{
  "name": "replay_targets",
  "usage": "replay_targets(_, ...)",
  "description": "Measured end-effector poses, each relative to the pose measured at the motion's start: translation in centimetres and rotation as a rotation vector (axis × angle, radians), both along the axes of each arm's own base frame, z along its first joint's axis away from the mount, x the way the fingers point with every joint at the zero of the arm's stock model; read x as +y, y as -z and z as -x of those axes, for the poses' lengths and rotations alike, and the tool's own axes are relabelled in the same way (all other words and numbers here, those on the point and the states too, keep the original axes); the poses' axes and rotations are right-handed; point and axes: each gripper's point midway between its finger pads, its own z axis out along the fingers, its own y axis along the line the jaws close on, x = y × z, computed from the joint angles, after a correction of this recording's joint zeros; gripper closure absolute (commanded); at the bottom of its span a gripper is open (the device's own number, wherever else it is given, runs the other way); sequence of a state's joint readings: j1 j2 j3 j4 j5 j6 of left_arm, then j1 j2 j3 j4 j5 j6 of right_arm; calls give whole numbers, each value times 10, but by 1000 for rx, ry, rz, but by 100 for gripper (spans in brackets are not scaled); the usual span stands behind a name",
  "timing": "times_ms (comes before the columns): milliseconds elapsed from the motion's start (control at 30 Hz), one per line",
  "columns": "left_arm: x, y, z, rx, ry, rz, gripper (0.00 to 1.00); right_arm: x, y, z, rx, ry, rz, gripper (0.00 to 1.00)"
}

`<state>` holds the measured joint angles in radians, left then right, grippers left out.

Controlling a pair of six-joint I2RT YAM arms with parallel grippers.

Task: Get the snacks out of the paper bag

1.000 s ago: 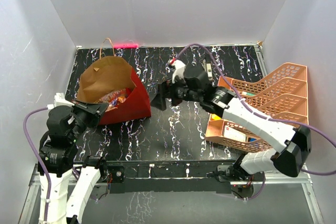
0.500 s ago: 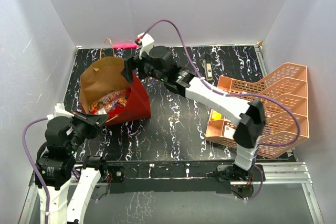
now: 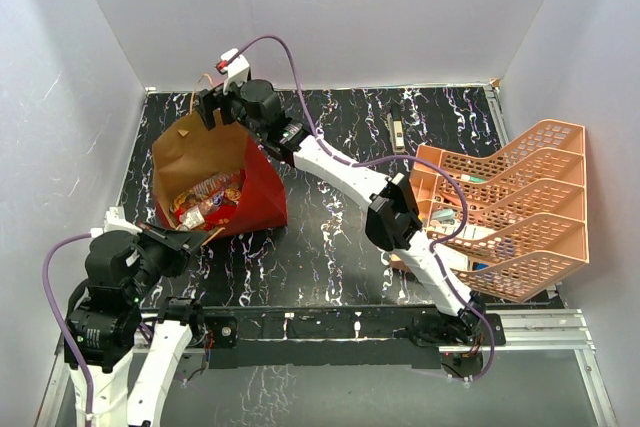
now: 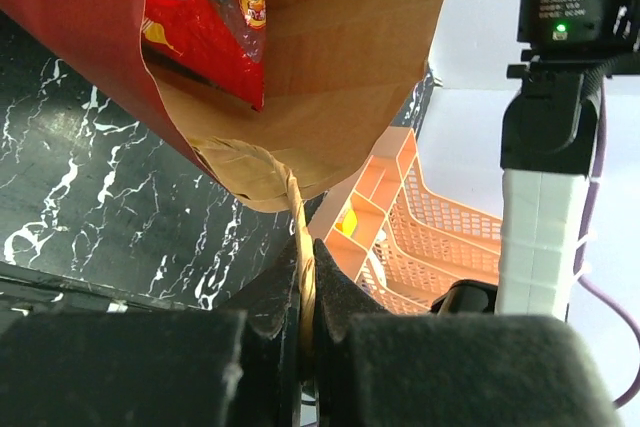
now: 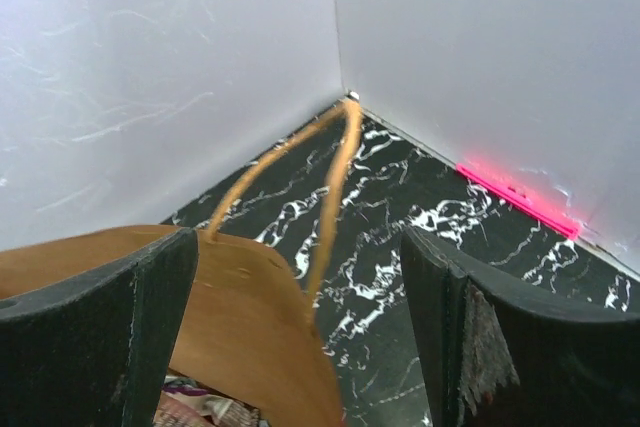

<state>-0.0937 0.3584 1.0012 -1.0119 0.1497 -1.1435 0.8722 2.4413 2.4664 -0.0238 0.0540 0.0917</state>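
On the black, white-veined table the big red paper bag with its brown kraft inside sat at the left, mouth gaping. The right gripper was spread wide over the bag's far rim, the brown panel between its fingers; whether they touched it, I couldn't tell. The left gripper was pinched tight on the near tan cord handle. The crinkly red and shiny snack packets lay inside the bag, plainly visible through its open mouth.
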Motion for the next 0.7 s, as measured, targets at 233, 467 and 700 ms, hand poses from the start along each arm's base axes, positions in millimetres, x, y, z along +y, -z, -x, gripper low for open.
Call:
replay_targets(233,1,-2,8,-11,12,-22,99,-11,10,-28,0,15,-37,66)
replay_targets(467,3,-4,10,13,28,-64,95,-11,18,-31,15,34,-73,93)
replay_targets(700,8,-14,4,5,32,-124,86,-53,17,-19,71,157,12,93)
